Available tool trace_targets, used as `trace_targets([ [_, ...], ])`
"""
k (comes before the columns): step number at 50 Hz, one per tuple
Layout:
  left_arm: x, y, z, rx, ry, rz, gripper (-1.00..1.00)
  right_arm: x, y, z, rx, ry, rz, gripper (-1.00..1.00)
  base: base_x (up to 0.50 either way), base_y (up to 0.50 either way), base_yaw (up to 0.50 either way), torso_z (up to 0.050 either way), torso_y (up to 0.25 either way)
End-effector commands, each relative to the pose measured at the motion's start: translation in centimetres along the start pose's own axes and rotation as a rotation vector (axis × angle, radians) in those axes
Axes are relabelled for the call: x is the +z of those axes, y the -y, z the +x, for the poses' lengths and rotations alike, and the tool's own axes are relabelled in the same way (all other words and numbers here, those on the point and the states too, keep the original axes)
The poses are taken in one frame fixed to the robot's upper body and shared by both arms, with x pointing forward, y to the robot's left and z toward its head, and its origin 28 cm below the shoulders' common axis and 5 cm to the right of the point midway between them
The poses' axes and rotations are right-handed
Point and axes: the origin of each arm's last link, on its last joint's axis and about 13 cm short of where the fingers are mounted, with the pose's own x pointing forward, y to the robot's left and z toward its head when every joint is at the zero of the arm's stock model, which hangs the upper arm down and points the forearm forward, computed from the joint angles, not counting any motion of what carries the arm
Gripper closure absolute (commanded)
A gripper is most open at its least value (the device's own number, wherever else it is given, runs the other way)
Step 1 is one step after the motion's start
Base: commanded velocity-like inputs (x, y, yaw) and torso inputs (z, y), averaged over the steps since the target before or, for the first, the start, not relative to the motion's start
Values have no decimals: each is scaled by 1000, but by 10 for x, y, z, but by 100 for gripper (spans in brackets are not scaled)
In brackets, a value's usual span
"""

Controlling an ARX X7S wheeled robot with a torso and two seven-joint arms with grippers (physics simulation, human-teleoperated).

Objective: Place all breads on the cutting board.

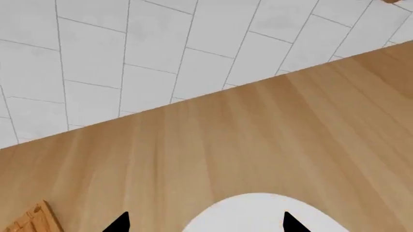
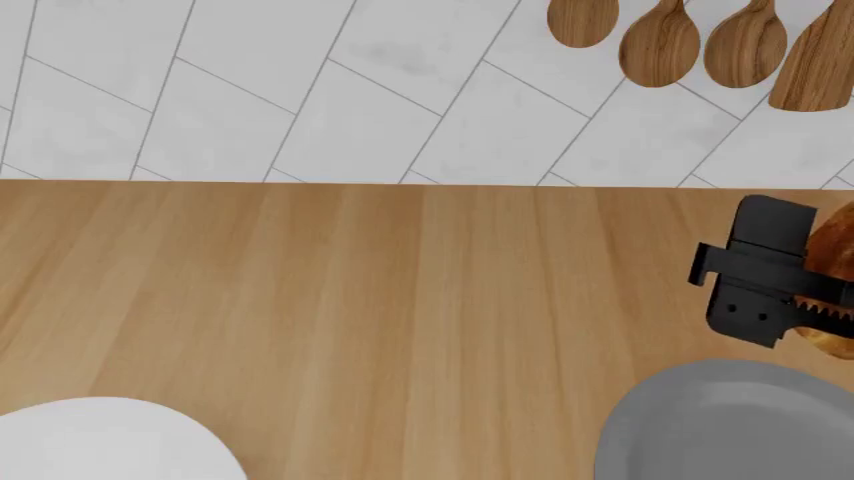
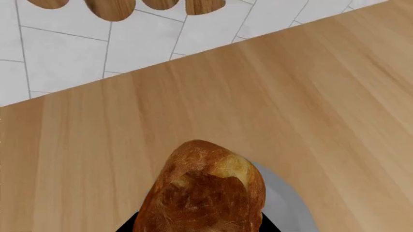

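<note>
A reddish-brown crusty bread (image 3: 205, 193) sits between the fingers of my right gripper (image 3: 197, 227), which is shut on it and holds it above a grey plate (image 3: 287, 203). In the head view the right gripper (image 2: 781, 300) is at the far right edge, and only a sliver of the bread (image 2: 838, 245) shows there. My left gripper (image 1: 206, 226) is open and empty, its fingertips (image 1: 119, 224) spread wide over a white plate (image 1: 258, 215). A corner of the cutting board (image 1: 32, 222) shows in the left wrist view. No other breads are in view.
The pale wooden countertop (image 2: 400, 300) runs back to a white tiled wall (image 2: 334, 90). Wooden spoons (image 2: 661, 35) hang at the upper right. The grey plate (image 2: 727, 425) lies at the front right and the white plate (image 2: 107, 445) at the front left.
</note>
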Motion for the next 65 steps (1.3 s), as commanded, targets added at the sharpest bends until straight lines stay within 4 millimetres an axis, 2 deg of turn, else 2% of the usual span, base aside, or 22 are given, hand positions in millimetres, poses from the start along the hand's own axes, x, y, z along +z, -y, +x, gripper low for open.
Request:
trace_targets([
  [1, 1, -14, -14, -78, -153, -63, -100, -1, 1, 4, 15, 4, -13, 100, 0, 0, 0, 0, 0],
  [15, -8, -21, -29, -102, -283, -122, -100, -4, -1, 10, 23, -13, -15, 100, 0, 0, 0, 0, 0],
  [21, -15, -18, -20, -127, -342, -122, -100, -4, -2, 13, 24, -13, -23, 100, 0, 0, 0, 0, 0],
  [28, -28, -10, 6, -174, -394, -143, -100, -6, -2, 15, 31, -12, -28, 100, 2, 0, 0, 0, 0],
  [36, -36, -4, 22, -198, -419, -142, -100, -12, 1, 16, 21, -7, -30, 100, 0, 0, 0, 0, 1],
  [51, -51, -8, 35, -153, -471, -152, -100, -16, 1, 19, 34, -15, -24, 100, 0, 0, 0, 0, 0],
  [65, -67, -2, 54, -177, -530, -142, -100, -15, 1, 20, 38, -8, -20, 100, 2, 0, 0, 0, 0],
])
